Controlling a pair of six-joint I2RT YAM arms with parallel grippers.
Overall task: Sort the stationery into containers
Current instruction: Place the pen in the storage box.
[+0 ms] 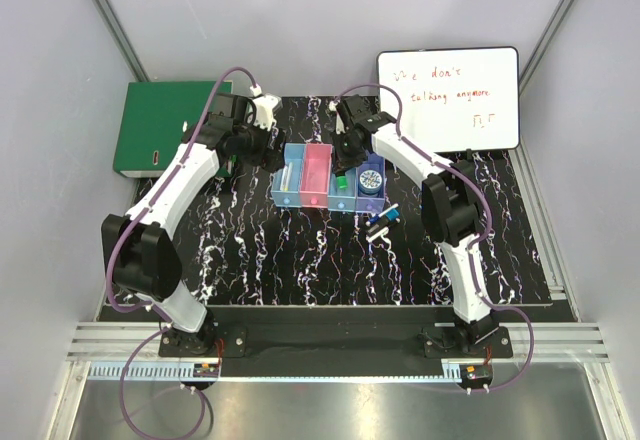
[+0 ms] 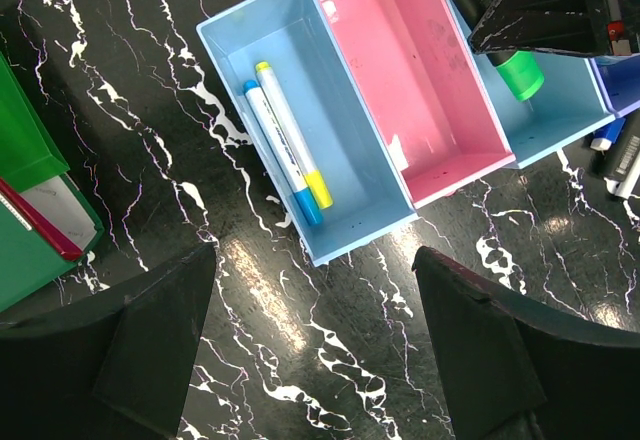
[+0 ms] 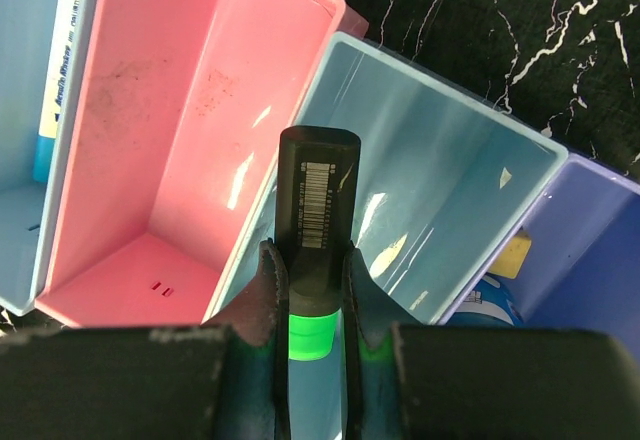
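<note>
Right gripper (image 3: 310, 295) clamped on black marker (image 3: 318, 200) above third bin (image 3: 450, 160).
Left gripper (image 2: 315, 300) fingers apart, at 10 o'clock of first bin (image 2: 350, 175), which holds two markers (image 2: 288, 145). Roll (image 1: 371, 179) sits in purple bin (image 3: 590, 260); loose pens (image 1: 381, 222) at its 5 o'clock.

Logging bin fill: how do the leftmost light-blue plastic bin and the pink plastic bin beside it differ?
Contents: the leftmost light-blue plastic bin holds a yellow-capped white marker and a blue-capped white marker lying side by side; the pink plastic bin is empty. Colour: light blue versus pink. Both are open rectangular bins, joined along one wall.
</note>
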